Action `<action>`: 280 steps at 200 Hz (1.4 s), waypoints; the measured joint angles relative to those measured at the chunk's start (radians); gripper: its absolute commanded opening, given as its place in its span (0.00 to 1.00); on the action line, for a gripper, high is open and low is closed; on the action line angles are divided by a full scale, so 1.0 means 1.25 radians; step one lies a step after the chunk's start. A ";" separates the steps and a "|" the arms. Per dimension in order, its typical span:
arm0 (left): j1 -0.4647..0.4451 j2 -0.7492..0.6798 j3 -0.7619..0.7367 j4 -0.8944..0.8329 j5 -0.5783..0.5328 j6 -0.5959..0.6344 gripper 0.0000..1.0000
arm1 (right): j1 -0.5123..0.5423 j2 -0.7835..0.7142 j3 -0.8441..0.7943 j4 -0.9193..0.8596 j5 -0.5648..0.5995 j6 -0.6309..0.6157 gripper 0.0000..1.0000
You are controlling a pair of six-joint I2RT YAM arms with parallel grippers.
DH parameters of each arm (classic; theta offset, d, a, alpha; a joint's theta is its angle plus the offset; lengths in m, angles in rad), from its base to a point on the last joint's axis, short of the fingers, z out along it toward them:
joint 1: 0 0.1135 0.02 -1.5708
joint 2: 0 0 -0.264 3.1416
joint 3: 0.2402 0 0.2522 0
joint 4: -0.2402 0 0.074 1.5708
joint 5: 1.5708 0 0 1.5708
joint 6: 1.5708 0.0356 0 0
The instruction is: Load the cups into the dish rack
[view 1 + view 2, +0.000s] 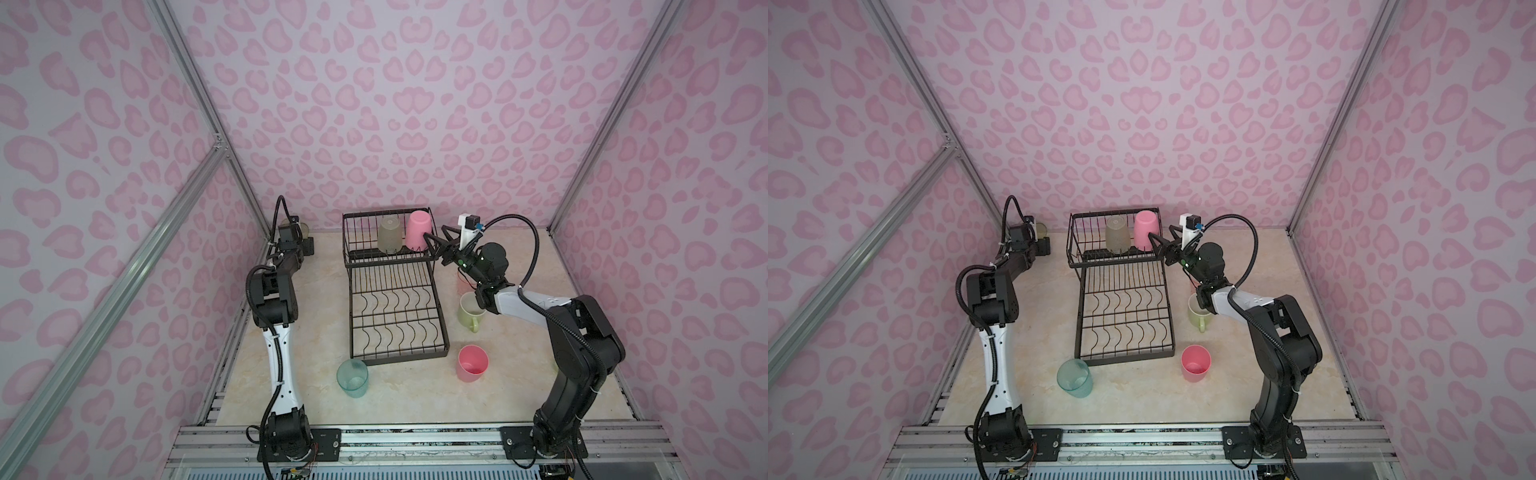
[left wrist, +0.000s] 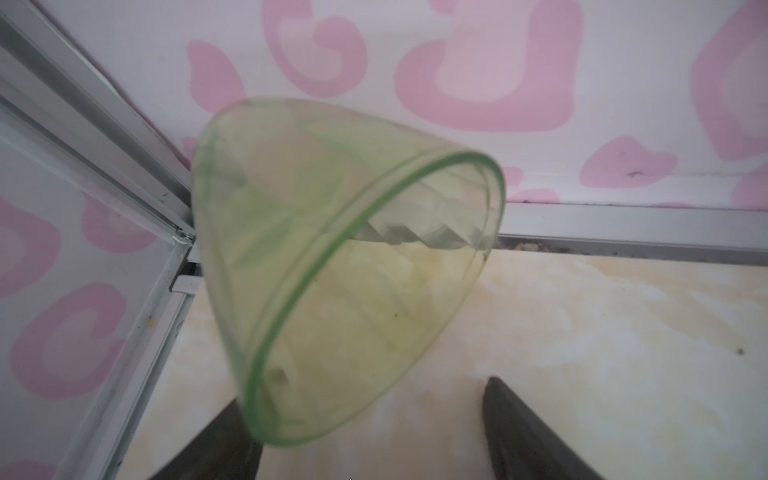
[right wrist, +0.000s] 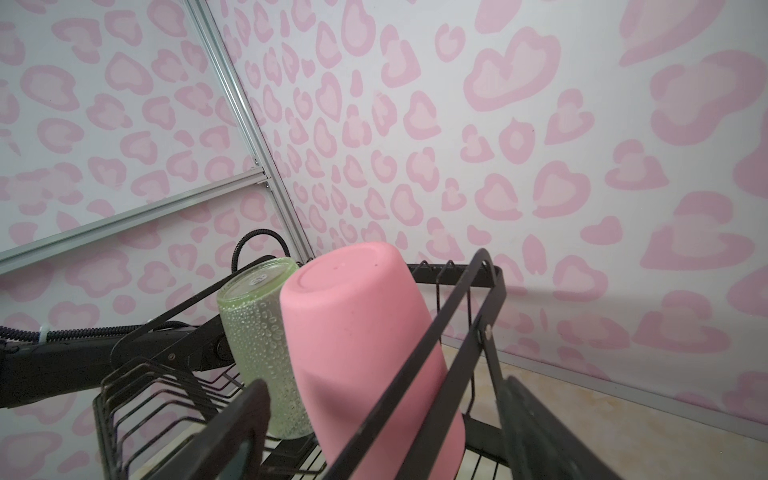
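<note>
Cup loading, part done. The dish rack holds, in its raised basket, a frosted grey cup and a pink cup, upside down, side by side. The right gripper has its fingers spread, grasping nothing, straddling the basket's side wire beside the pink cup. It is best drawn straight back, clear of that cup. The left gripper also has its fingers spread, grasping nothing. It is at a tilted, blurred yellow-green cup in the far left corner; one finger passes behind the rim, the other stands apart. Advice: square up on the cup's wall, close gently, lift clear of the corner. On the cream marbled table stand a teal cup, a second pink cup and a green mug. Walls are pink-spotted, with aluminium framing.
</note>
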 measured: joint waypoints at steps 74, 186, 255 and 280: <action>0.032 0.000 -0.012 0.047 -0.050 -0.086 0.82 | 0.000 0.004 0.003 0.006 -0.002 -0.001 0.84; 0.072 0.000 -0.004 0.087 0.023 -0.143 0.73 | 0.000 0.028 0.029 0.015 -0.005 0.003 0.84; 0.077 0.000 0.013 0.100 0.070 -0.143 0.58 | 0.000 0.046 0.047 0.020 -0.006 0.013 0.85; 0.078 0.000 0.033 0.107 0.089 -0.139 0.51 | 0.000 0.046 0.047 0.020 -0.006 0.012 0.85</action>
